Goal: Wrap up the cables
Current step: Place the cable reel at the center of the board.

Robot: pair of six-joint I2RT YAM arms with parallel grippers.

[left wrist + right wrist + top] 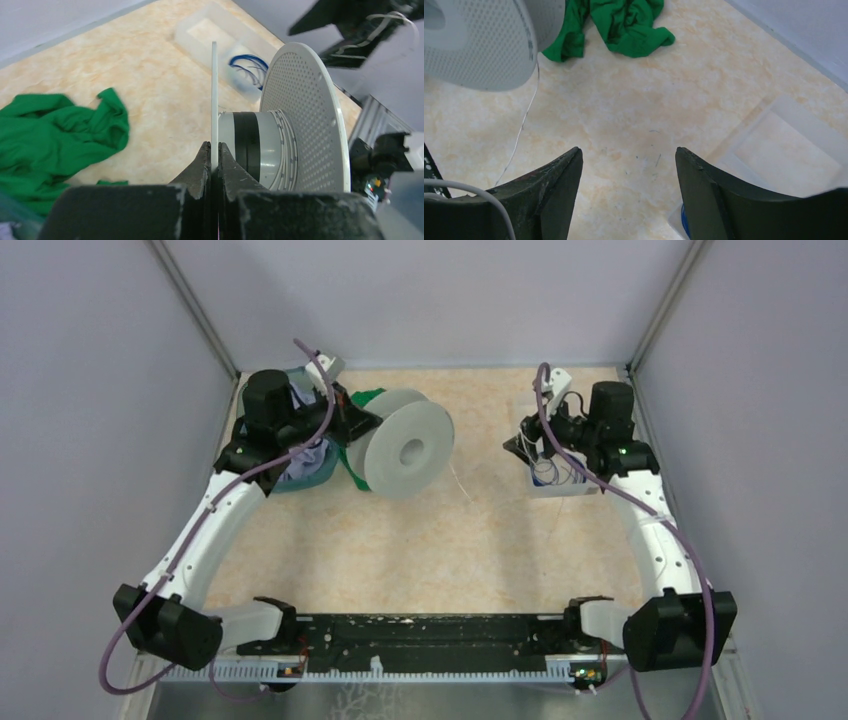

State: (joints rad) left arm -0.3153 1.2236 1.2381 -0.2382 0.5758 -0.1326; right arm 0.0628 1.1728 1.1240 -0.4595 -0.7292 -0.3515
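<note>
The dark blue cable (548, 475) lies looped in a clear tray (570, 490); it also shows in the left wrist view (247, 67) and as a blue sliver by my right finger (683, 220). The hair-thin whitish cable (462, 485) trails from the spool across the table (521, 130). My left gripper (214, 146) is shut on the thin near flange (214, 90) of the pale-grey spool (405, 445), which is held up above the table. My right gripper (629, 155) is open and empty, hovering at the tray's near-left corner (522, 445).
A crumpled green cloth (50, 135) lies beside the spool, also seen in the right wrist view (624, 25). A teal bin (300, 478) holding pale cloth sits under my left arm. The clear tray (784, 140) is at the far right, near the wall.
</note>
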